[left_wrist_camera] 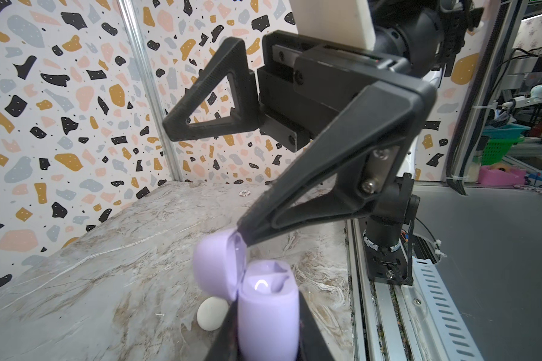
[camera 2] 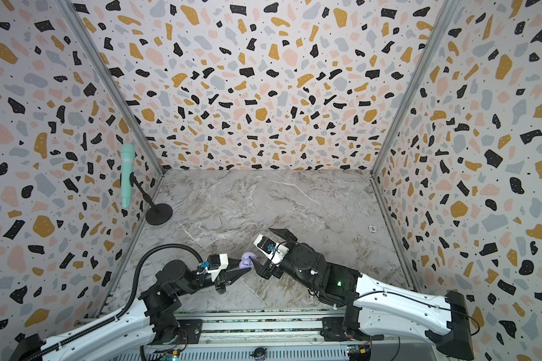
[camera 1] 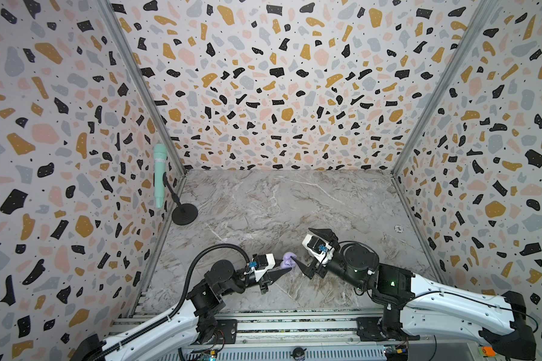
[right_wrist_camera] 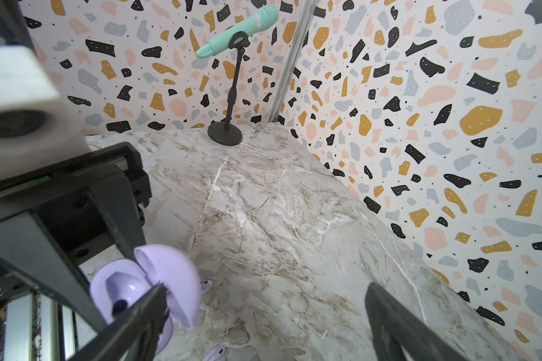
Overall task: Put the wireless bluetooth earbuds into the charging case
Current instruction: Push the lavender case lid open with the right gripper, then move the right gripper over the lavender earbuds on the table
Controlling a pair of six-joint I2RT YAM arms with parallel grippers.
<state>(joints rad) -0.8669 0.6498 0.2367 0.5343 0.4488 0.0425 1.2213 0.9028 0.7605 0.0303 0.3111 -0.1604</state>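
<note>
Left gripper (camera 1: 283,268): closed on the lavender case (left_wrist_camera: 266,306), clamping its lower body from both sides and holding it upright.
Right gripper (right_wrist_camera: 265,292): jaws spread wide. One fingertip (left_wrist_camera: 243,229) meets the rim of the lid (left_wrist_camera: 215,265); the other finger stands well apart from the case.
Case: lid swung open and tilted back on its hinge, opening facing up. Whether the sockets hold anything cannot be told.
Earbuds: two lavender ones (right_wrist_camera: 206,286) (right_wrist_camera: 216,352) lie on the marble table (camera 1: 294,203) near the case, outside it.
White rounded object (left_wrist_camera: 212,313): on the table, just beside the case.
Microphone (camera 1: 159,175): mint green, clipped to a black stand (camera 1: 184,214) in the far left corner.
</note>
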